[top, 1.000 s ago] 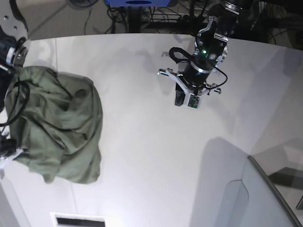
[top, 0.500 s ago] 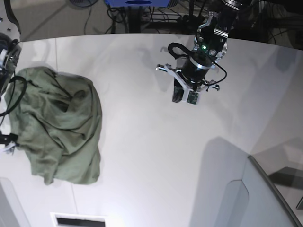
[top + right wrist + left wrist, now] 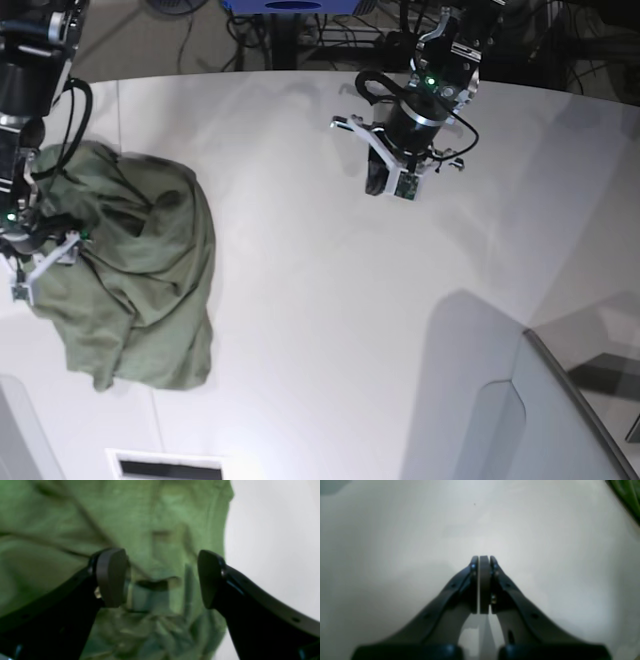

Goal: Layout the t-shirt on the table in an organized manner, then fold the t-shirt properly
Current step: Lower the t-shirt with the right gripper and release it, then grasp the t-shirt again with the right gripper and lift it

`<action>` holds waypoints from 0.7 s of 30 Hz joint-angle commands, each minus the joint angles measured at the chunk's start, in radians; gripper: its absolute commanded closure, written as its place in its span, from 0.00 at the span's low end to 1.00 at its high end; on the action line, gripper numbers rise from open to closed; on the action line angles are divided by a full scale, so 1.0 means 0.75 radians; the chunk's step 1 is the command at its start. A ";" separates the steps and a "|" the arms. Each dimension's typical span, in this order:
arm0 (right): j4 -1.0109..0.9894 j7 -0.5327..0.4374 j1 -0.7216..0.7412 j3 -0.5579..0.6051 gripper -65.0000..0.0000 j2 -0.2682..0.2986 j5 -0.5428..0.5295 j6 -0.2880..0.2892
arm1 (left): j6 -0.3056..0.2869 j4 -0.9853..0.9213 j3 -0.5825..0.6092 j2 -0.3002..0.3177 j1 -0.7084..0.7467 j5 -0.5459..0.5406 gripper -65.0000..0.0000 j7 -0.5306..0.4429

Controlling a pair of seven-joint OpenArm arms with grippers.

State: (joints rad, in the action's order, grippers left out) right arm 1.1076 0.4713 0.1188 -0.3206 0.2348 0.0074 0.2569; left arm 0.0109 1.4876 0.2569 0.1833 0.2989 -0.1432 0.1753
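Observation:
The olive-green t-shirt [image 3: 135,265] lies crumpled in a heap on the left part of the white table [image 3: 320,300]. My right gripper [image 3: 22,285] hangs over the heap's left edge. In the right wrist view its jaws stand open [image 3: 160,580] just above the wrinkled t-shirt [image 3: 150,517], with nothing pinched between the fingers [image 3: 112,577]. My left gripper [image 3: 390,187] hovers over bare table at the far middle, well away from the shirt. Its pads are pressed together on nothing [image 3: 484,558]. A green corner of the t-shirt [image 3: 628,495] shows at the top right of that view.
A grey translucent panel [image 3: 560,420] rises at the front right corner. A white slotted piece [image 3: 165,465] sits at the front edge, left of centre. Cables and dark equipment [image 3: 330,35] crowd the floor beyond the far edge. A thin seam [image 3: 118,110] crosses the table's left side.
The right gripper opened and let go of the shirt, then swung in over the heap's left edge. The shirt settled. The left arm drifted slightly toward the far edge, still shut.

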 commanded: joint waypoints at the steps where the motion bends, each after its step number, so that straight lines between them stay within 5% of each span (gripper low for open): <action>1: 0.003 -0.022 0.037 -0.001 0.34 0.015 -0.007 -0.002 | -0.001 0.027 -0.002 0.002 -0.003 -0.006 1.00 -0.030; 17: -0.201 -0.022 0.137 -0.001 0.35 -0.007 -0.005 -0.002 | -0.001 0.025 -0.002 0.002 0.028 0.002 1.00 -0.032; 19: -0.238 -0.024 0.162 -0.001 0.41 -0.007 -0.005 -0.002 | -0.001 0.025 -0.002 0.002 0.028 0.002 1.00 -0.032; 21: -0.240 -0.024 0.168 -0.001 0.58 -0.007 -0.005 -0.002 | -0.001 0.025 -0.002 0.002 0.028 0.002 1.00 -0.032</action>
State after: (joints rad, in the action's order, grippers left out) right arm 0.9100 0.4713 0.2207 -0.3187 0.2127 0.0036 0.2604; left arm 0.0113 1.4868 0.2565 0.1837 0.3214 -0.1421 0.1730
